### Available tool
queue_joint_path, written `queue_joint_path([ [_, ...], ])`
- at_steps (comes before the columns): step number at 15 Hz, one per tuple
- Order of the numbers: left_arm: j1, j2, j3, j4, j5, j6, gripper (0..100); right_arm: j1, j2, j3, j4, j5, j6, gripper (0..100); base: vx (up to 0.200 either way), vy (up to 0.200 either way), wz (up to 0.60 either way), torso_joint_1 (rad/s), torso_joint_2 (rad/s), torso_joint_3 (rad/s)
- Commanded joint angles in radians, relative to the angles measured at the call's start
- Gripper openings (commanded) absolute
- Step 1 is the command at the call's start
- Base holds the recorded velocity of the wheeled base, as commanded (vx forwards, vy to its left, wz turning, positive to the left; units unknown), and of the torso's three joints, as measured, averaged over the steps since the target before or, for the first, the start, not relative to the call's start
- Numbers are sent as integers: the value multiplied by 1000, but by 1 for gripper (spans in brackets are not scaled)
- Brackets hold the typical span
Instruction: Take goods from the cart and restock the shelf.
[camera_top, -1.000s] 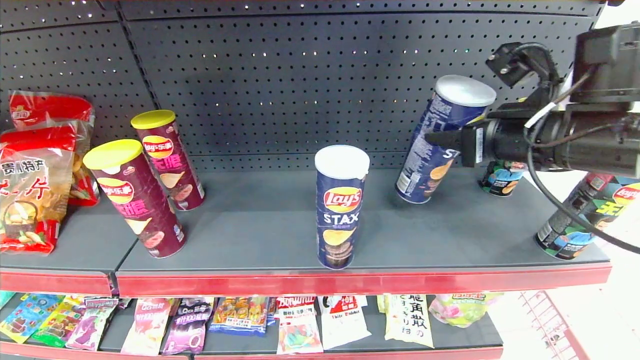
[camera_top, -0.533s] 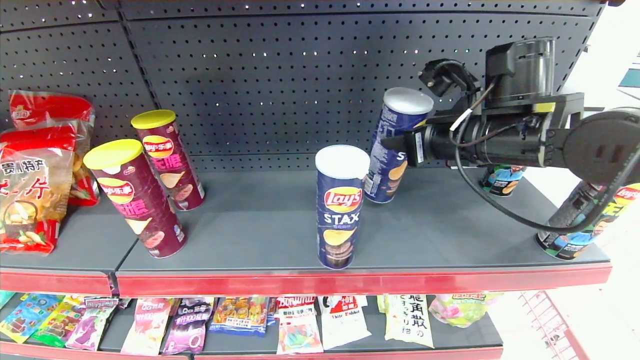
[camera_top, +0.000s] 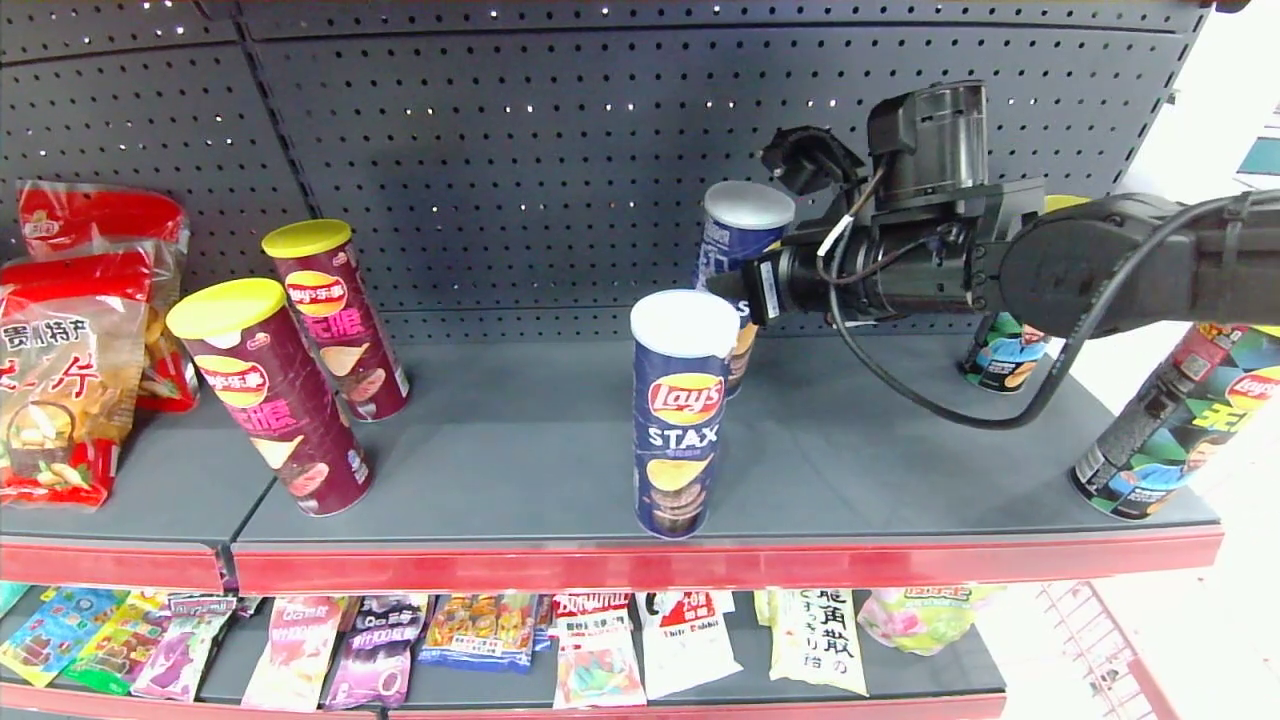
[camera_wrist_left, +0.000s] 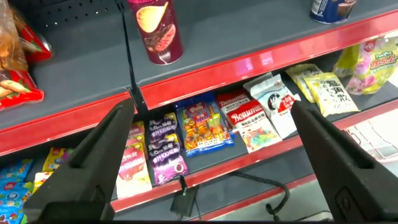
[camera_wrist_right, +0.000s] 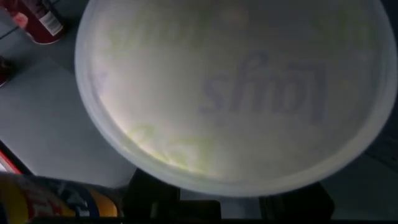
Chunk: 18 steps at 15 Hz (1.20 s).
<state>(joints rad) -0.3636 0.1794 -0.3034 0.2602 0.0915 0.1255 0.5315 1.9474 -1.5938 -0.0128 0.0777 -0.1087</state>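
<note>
held blue can (camera_top: 735, 232) carried left, behind standing can (camera_top: 683, 410)

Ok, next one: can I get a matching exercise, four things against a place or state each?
Things:
1. rear blue can
2. front blue can
3. maroon cans
4. left gripper

States:
A. yellow lids
B. open
C. white lid, standing free
D. held in the right gripper

Pairs: 1-D, 2-C, 3-A, 4-B.
</note>
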Motion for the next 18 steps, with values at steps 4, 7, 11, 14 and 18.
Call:
queue_joint_path([
  [4, 0, 0, 1, 1, 2, -1, 100, 12, 73, -51, -1, 2, 0, 0, 0, 0, 0, 0, 0, 0],
  [7, 0, -4, 13, 1, 13, -1, 100, 24, 88, -69, 0, 4, 0, 0, 0, 0, 0, 0, 0, 0],
  [11, 0, -11, 17, 1, 14, -1, 100, 28, 108, -71, 0, 2, 0, 0, 0, 0, 0, 0, 0, 0],
  [14, 0, -11, 18, 1, 14, -1, 100, 38, 110, -72, 0, -2, 1, 0, 0, 0, 0, 0, 0, 0],
  [18, 0, -23, 30, 1, 14, -1, 100, 38, 111, -81, 2, -4, 1, 0, 0, 0, 0, 0, 0, 0],
])
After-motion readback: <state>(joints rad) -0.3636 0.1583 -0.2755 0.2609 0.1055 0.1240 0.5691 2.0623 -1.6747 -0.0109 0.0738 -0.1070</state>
